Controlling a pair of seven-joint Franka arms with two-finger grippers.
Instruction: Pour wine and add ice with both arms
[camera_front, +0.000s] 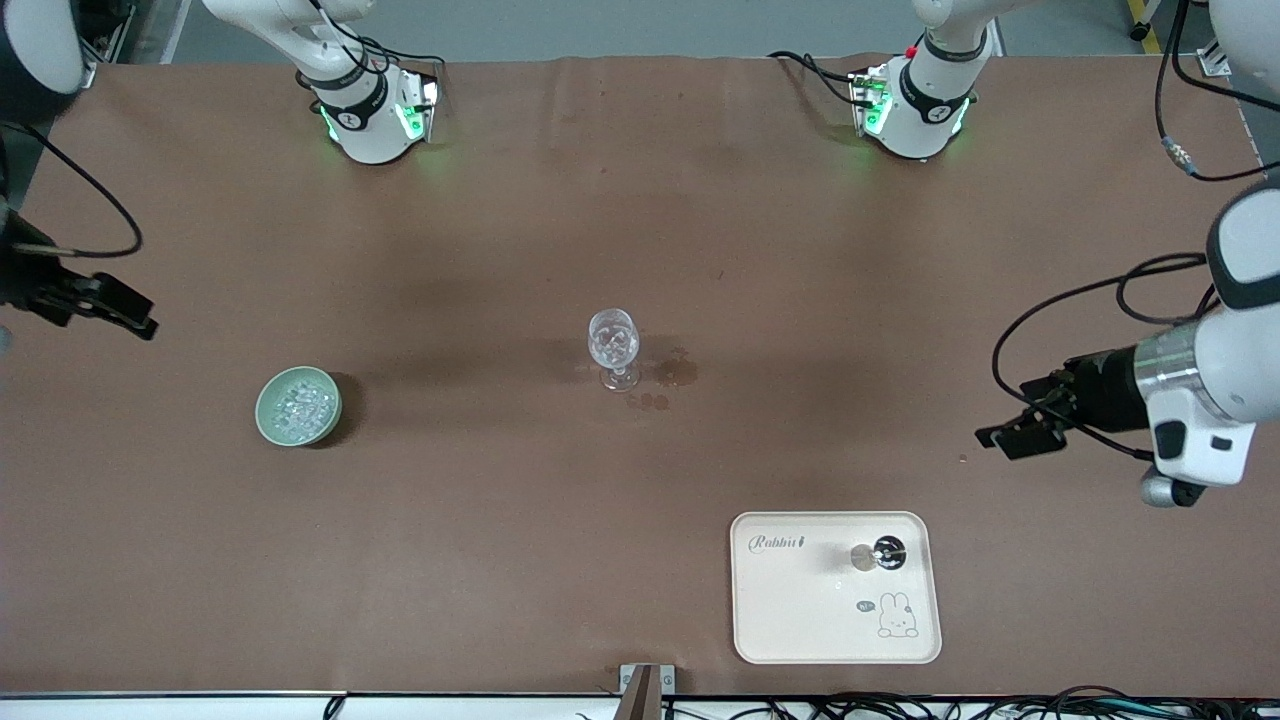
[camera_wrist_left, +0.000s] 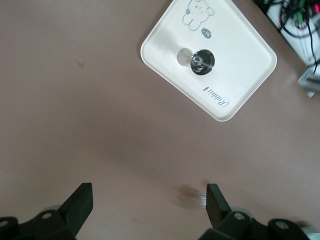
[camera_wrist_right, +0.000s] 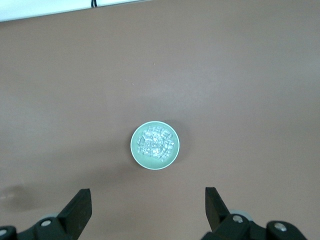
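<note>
The small shiny metal jigger (camera_front: 877, 556) stands on the cream rectangular tray (camera_front: 800, 610); whether it holds wine I cannot tell. Glassy ice chunks (camera_front: 298, 405) fill the pale green bowl (camera_front: 268, 420). The left gripper (camera_front: 1012, 437) hangs over the bare brown tabletop (camera_front: 500, 520) with open fingers (camera_wrist_left: 80, 202). The right gripper (camera_front: 125, 310) is also over it, open too.

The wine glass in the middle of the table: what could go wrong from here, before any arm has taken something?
1. The wine glass is tall on a thin stem; a reaching arm could tip it.
2. The small metal jigger stands upright on the tray; the open left gripper might knock it over and spill.
3. Ice is glassy and small, so the open right gripper may slip.
</note>
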